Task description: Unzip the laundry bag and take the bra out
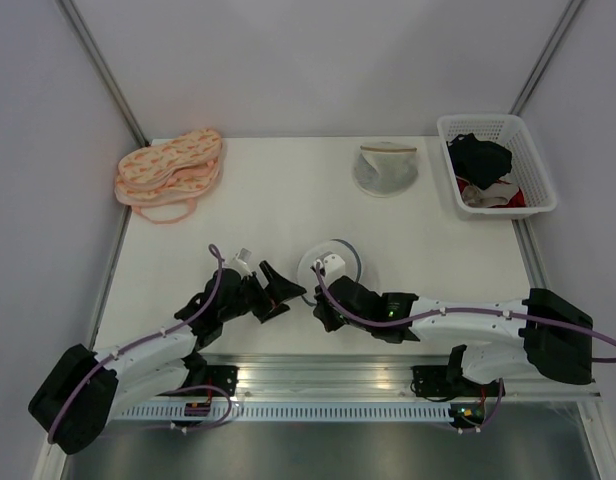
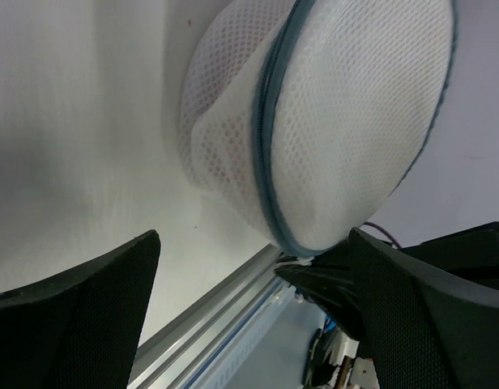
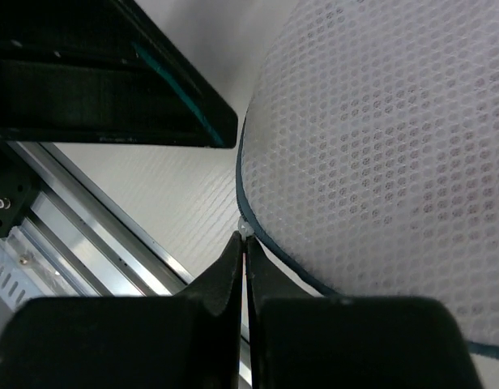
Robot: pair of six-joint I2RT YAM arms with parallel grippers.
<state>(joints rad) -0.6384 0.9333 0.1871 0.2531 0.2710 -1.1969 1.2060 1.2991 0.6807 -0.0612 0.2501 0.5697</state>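
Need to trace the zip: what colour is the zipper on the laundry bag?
Grey-blue zipper on the white laundry bag, clearest in the left wrist view.

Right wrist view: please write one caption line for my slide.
Right gripper, fingers closed, at the dark rim of the mesh laundry bag.

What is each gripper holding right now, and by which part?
The right gripper pinches a small pale tab, likely the zipper pull, at the laundry bag's dark rim. The left gripper is open, holding nothing.
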